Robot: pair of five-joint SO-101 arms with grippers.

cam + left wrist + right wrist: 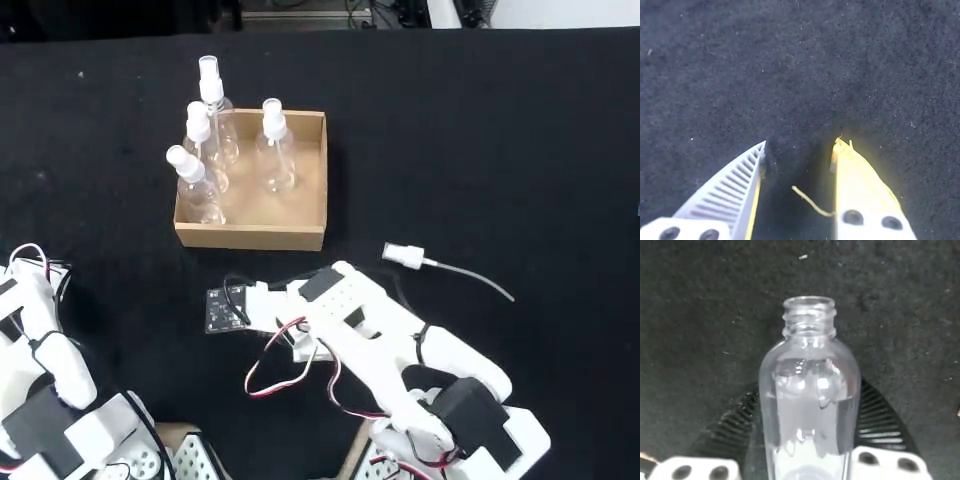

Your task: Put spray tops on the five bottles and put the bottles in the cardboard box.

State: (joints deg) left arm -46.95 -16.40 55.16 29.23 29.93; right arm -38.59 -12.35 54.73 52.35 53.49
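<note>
Right gripper (810, 392) open around open-necked bottle (810, 355); spray top (405, 256) nearby

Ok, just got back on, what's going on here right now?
The right gripper has an uncapped bottle between its open fingers. The last spray top lies loose beside the cardboard box, where four capped bottles already stand. The left gripper sits open over bare black cloth.

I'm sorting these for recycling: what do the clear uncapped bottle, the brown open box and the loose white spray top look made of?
Clear uncapped bottle: glossy transparent plastic, possibly glass; sharp highlights, see-through walls.
Brown open box: matte cardboard; plain tan walls.
Loose white spray top: opaque plastic, with a thin translucent tube.
</note>
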